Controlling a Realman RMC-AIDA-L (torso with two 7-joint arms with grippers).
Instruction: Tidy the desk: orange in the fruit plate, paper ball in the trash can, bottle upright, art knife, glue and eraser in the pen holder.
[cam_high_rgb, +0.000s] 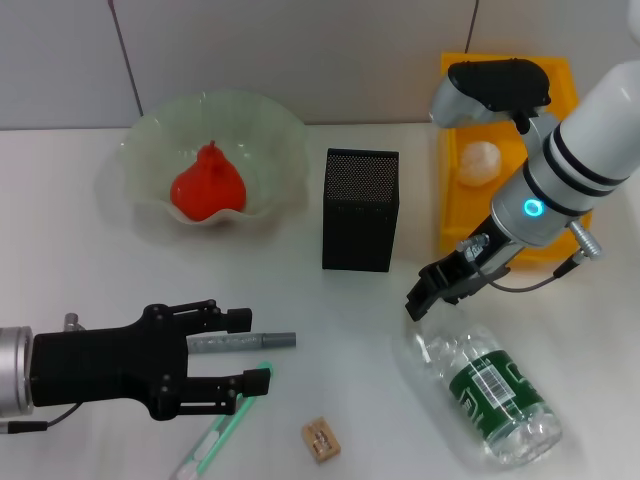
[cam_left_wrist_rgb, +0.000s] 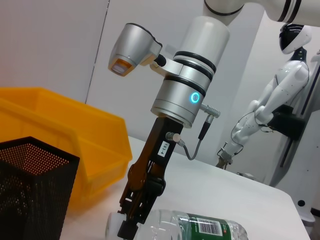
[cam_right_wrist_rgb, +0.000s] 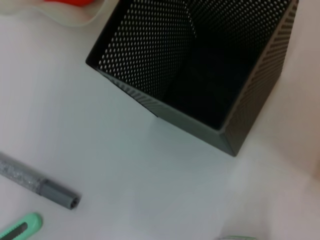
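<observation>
1. While the bottle (cam_high_rgb: 490, 392) lies on its side near the front right corner of the tabletop (cam_high_rgb: 90, 270), its cap end points toward the middle and the right gripper (cam_high_rgb: 428, 291) is down at that cap; whether its fingers are closed on it, I cannot tell.
2. The black mesh pen holder (cam_high_rgb: 360, 209) stands upright near the tabletop's middle, empty in the right wrist view.
3. The left gripper (cam_high_rgb: 243, 348), fingers spread apart, hovers by the front left edge, over the grey glue stick (cam_high_rgb: 262, 341) and the green art knife (cam_high_rgb: 212, 441).
4. The eraser (cam_high_rgb: 321, 440) lies at the front edge.
5. The orange (cam_high_rgb: 208, 186) sits in the fruit plate (cam_high_rgb: 275, 135) toward the back left.
6. The paper ball (cam_high_rgb: 479, 163) rests in the yellow trash can (cam_high_rgb: 452, 205) at the back right.
</observation>
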